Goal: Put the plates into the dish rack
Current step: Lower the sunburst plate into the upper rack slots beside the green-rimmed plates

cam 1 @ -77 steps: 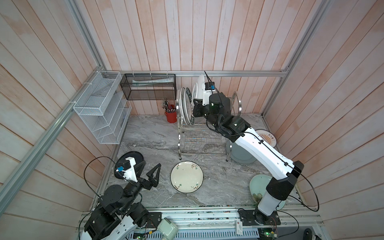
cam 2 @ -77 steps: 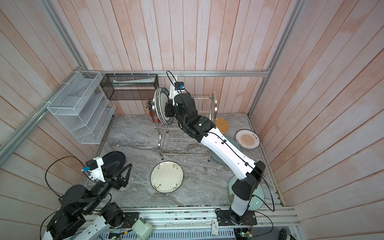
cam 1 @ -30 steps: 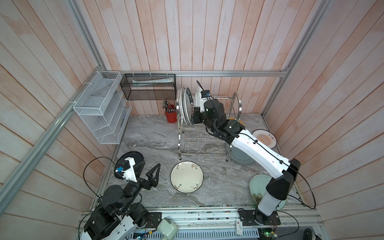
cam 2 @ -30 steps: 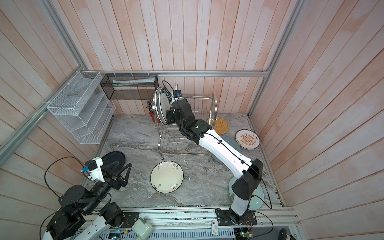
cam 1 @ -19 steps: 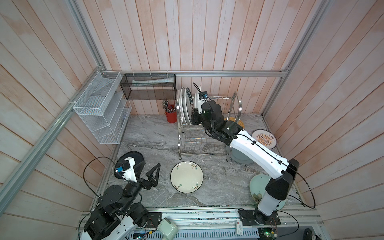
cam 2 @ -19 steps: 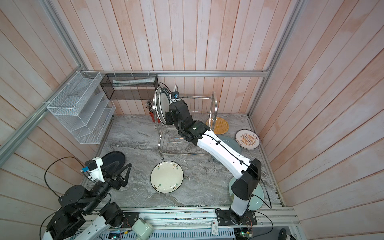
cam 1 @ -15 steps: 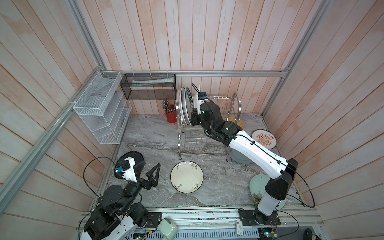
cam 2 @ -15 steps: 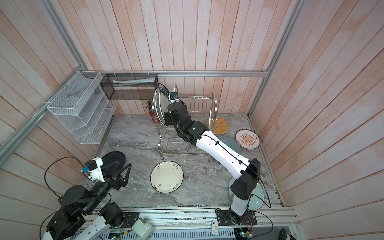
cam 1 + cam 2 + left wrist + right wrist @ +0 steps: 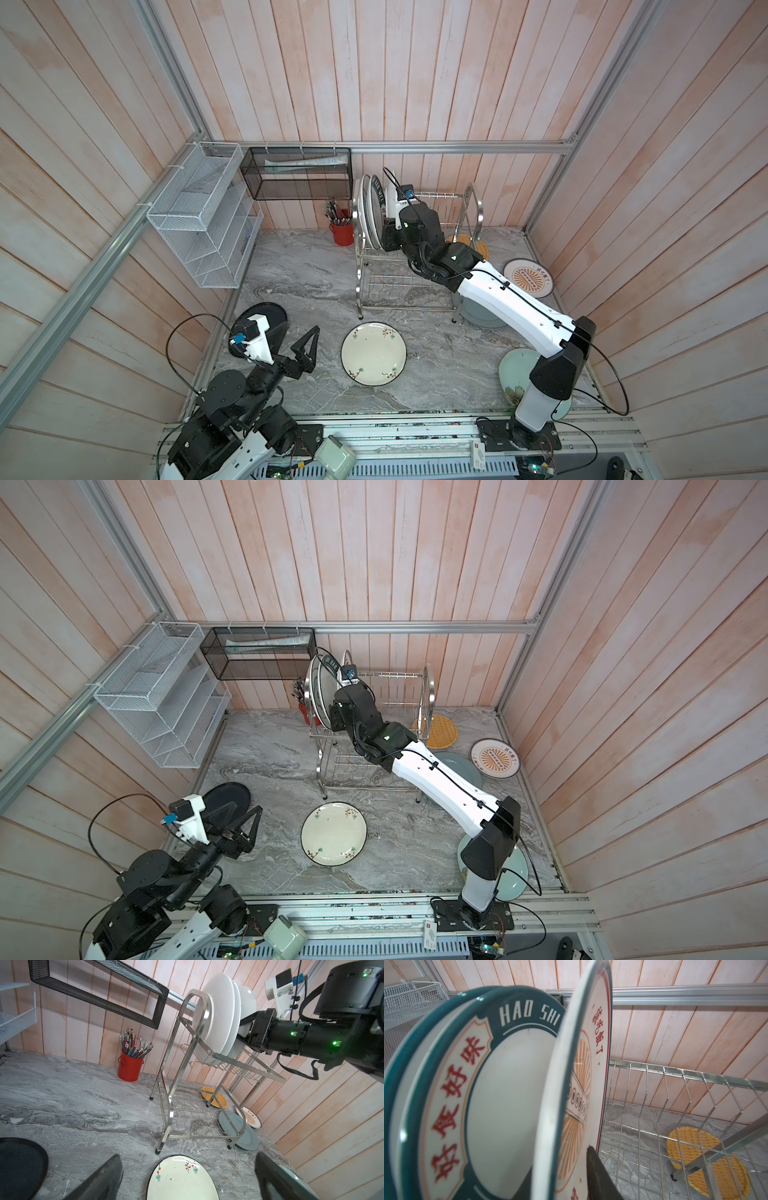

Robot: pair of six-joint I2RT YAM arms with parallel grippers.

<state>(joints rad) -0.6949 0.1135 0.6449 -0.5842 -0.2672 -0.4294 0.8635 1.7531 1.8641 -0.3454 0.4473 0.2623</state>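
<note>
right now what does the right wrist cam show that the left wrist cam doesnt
Only the right wrist view: the printed faces of the racked plates, the teal-rimmed lettered plate and the racked sunburst plate, close up.
Only the left wrist view: those plates' white backs, the red pencil pot, the floral plate, the black plate, the grey-blue plate.
Both: the upper tier of the dish rack and the orange lattice plate.
</note>
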